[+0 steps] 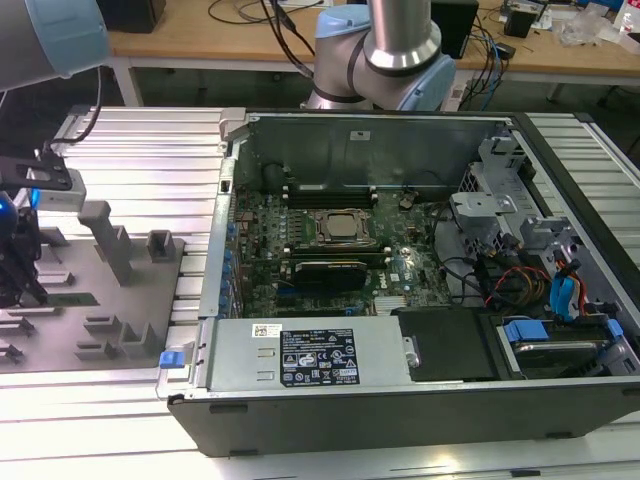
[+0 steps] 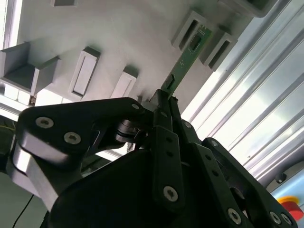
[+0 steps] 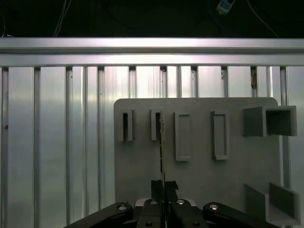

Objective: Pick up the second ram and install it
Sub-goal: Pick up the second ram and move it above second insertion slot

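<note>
The gripper's (image 2: 165, 97) fingers (image 2: 161, 114) are clenched across the flat faces at the middle of the ram stick (image 2: 191, 53), which is held above the gray holder (image 3: 237, 180). It is likely light, stiff and fragile.

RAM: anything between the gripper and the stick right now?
Nothing visible. In both wrist views the gripper is shut on the middle of the RAM, finger on each side. The stick stands on edge, its far end free above the gray tray.

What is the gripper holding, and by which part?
The gripper pinches the second ram at the middle of the stick.
</note>
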Controlling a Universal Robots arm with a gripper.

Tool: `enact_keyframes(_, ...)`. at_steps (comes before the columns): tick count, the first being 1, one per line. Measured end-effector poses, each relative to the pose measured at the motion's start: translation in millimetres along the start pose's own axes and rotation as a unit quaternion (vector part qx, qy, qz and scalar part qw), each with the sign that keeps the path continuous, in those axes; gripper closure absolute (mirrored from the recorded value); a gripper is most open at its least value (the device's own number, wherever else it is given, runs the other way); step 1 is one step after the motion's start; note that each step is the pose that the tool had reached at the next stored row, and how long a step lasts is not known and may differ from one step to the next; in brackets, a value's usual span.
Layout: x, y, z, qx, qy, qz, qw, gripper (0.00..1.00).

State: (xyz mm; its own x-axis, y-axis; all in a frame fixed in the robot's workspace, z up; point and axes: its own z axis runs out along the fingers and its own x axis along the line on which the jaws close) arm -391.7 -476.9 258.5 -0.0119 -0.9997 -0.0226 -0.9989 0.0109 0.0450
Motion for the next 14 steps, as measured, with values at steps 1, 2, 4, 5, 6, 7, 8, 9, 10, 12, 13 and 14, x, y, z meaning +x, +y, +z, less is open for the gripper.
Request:
enact_keyframes(1,0.0,0.1,-0.9,0.0000,0.0001,0.000,1.0000,0.87)
enact_keyframes(2,-0.1,0.1,-2.7,0.0000,0.0002,0.000,1.0000,0.87)
enact_keyframes(4,-0.2,0.2,-5.1,0.0000,0.0003,0.000,1.0000,0.87)
enact_keyframes(5,-0.4,0.4,-7.4,0.0000,0.0005,0.000,1.0000,0.87)
enact_keyframes(6,-0.4,0.4,-9.2,0.0000,0.0005,0.000,1.0000,0.87)
enact_keyframes(7,-0.5,0.5,-10.4,0.0000,0.0006,0.000,1.0000,0.87)
enact_keyframes(8,-0.6,0.6,-13.4,0.0000,0.0007,0.000,1.0000,0.87)
enact_keyframes(9,-0.7,0.7,-15.9,0.0000,0.0008,0.000,1.0000,0.87)
enact_keyframes(10,-0.8,0.8,-17.4,0.0000,0.0009,0.000,1.0000,0.87)
enact_keyframes(12,-1.0,1.0,-21.1,0.0000,0.0009,0.000,1.0000,0.87)
enact_keyframes(13,-1.1,1.1,-23.6,0.0000,0.0010,0.000,1.0000,0.87)
enact_keyframes(14,-1.2,1.2,-25.3,0.0000,0.0010,0.000,1.0000,0.87)
